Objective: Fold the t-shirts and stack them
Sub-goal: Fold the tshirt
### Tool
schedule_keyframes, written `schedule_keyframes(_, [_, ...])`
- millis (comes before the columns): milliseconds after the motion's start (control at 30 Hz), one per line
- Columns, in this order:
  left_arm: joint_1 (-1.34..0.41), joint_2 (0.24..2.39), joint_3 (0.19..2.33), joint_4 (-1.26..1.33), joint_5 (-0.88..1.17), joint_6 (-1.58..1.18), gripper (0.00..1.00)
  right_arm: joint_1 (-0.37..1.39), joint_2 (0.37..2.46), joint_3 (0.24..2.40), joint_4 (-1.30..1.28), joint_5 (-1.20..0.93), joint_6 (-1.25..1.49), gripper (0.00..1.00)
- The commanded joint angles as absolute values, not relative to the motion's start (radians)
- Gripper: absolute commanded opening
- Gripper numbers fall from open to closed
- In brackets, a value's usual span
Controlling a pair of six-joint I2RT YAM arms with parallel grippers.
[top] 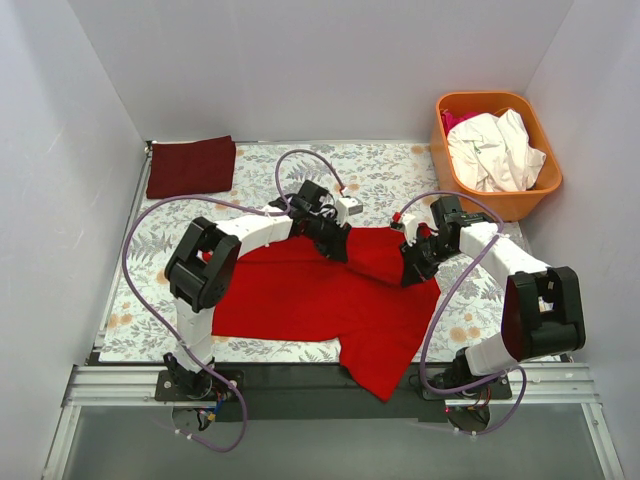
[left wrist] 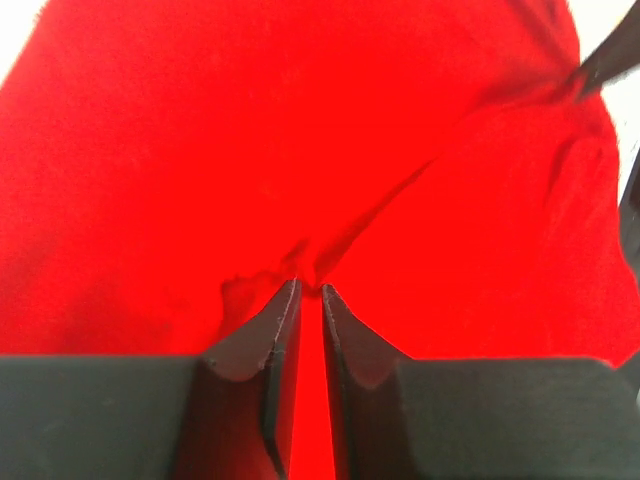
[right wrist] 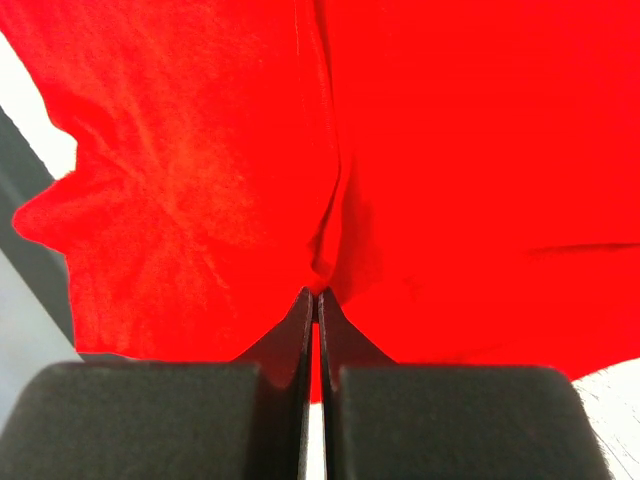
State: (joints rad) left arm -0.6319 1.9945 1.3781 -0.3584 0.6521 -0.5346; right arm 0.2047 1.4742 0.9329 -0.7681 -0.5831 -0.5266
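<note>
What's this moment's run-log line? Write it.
red t-shirt on table | right gripper shut on it | left gripper barely parted, grip unclear

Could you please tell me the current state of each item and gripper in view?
bright red cloth t-shirt: spread out, not fully folded.
dark maroon cloth t-shirt: folded, at the far left corner.
orange plastic tub: upright, holding cloth.
white cloth t-shirt: crumpled inside the tub.
left gripper: jaws slightly apart at a pucker; grip unclear.
right gripper: shut on the red t-shirt.

tub [top: 500, 205] far right, maroon shirt [top: 190, 166] far left, probably free between
</note>
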Motion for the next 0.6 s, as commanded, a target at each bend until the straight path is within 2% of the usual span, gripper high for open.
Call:
schedule_keyframes(0, [-0.634, 1.914, 1.35, -0.405, 0.684, -0.456, 0.15, 0.201, 1.471, 0.925, -0.787, -0.558, -0.561, 0.01])
schedule_keyframes(67, [-0.634, 1.911, 1.345, -0.431, 0.698, -0.44, 0.16, 0.201, 1.468, 0.925, -0.793, -0.563, -0.574, 0.05])
schedule_keyframes(100, [-0.634, 1.91, 1.344, -0.44, 0.701, -0.422, 0.18, 0.201, 1.463, 0.925, -0.798, -0.569, -0.583, 0.18])
schedule_keyframes(167, [-0.634, 1.895, 1.339, -0.46, 0.698, -0.413, 0.18, 0.201, 1.457, 0.933, -0.833, -0.615, -0.626, 0.29])
schedule_keyframes(200, [-0.634, 1.887, 1.33, -0.465, 0.695, -0.405, 0.17, 0.202, 1.454, 0.94, -0.871, -0.632, -0.64, 0.3])
schedule_keyframes(400, [-0.586, 1.778, 1.282, -0.483, 0.713, -0.443, 0.16, 0.199, 1.517, 1.017, -1.071, -0.696, -0.805, 0.29])
schedule_keyframes(500, [-0.52, 1.735, 1.273, -0.492, 0.71, -0.503, 0.16, 0.19, 1.525, 1.066, -1.01, -0.674, -0.752, 0.31])
schedule_keyframes(567, [-0.422, 1.721, 1.287, -0.526, 0.666, -0.538, 0.16, 0.192, 1.523, 1.107, -0.871, -0.574, -0.603, 0.31])
